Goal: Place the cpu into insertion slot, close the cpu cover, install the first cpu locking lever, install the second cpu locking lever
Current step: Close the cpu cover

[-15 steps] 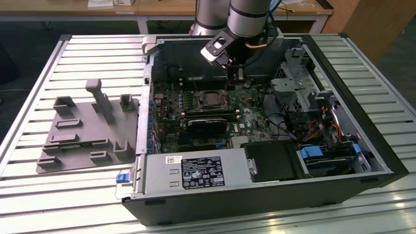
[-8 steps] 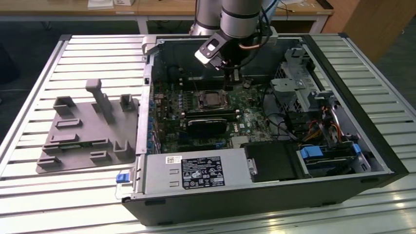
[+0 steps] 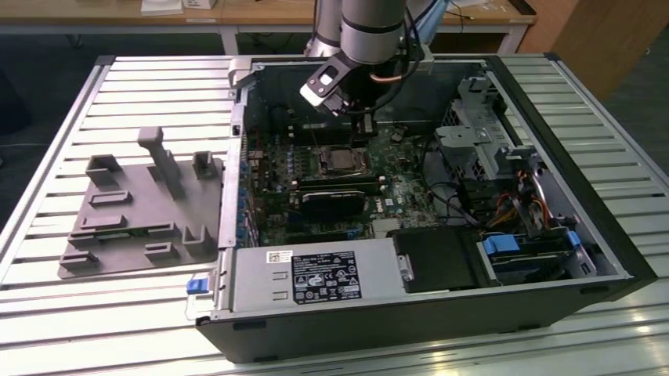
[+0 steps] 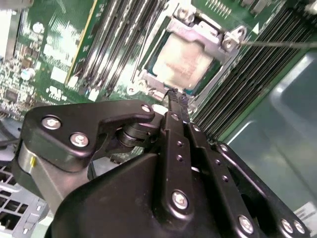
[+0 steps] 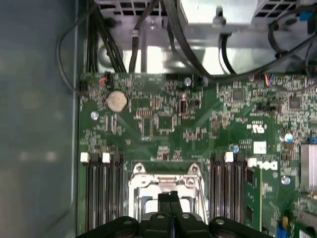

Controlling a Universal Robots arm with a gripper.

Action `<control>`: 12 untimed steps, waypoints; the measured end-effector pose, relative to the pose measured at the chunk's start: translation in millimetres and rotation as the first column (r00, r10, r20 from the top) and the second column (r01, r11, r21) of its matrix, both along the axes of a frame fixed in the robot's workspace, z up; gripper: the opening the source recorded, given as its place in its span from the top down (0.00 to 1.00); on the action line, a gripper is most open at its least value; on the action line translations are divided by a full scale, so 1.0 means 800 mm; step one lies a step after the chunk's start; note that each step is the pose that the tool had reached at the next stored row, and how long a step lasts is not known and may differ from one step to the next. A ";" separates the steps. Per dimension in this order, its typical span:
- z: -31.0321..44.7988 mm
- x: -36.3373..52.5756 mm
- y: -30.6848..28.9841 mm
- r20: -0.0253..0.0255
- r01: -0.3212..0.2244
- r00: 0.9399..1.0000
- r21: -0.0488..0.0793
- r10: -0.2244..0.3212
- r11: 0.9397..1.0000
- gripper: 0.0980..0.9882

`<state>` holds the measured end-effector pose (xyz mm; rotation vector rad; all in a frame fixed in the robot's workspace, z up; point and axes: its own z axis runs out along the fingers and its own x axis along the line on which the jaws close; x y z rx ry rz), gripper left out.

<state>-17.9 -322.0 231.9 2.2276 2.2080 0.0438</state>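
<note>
The cpu (image 4: 184, 62), a dull silver square, lies in the insertion slot (image 3: 337, 160) on the green motherboard. The cpu cover (image 4: 210, 38), a silvery frame, lies flat around it, with the chip showing through its window. In the first wrist view the cover (image 5: 166, 181) sits just past the fingertips. My gripper (image 4: 177, 97) is shut, its two black fingers pressed together with nothing between them. It hovers at the socket's edge, a little above the board. In the exterior view the gripper (image 3: 366, 125) hangs just behind the socket. A thin wire lever (image 4: 280, 43) runs beside the cover.
Black memory slots (image 5: 101, 193) flank the socket on both sides. A black card (image 3: 337, 200) lies in front of it. The case walls (image 3: 243, 117), drive cage (image 3: 475, 141) and cable bundles (image 5: 148, 29) hem in the board. A grey fixture (image 3: 141, 207) stands on the slatted table outside.
</note>
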 end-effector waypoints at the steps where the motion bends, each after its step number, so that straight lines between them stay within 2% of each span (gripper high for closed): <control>1: -0.0006 -0.003 0.0000 0.000 0.000 1.000 0.000 0.000 1.000 0.99; 12: -0.0062 -0.029 0.0000 0.001 0.000 1.000 0.000 0.000 1.000 0.99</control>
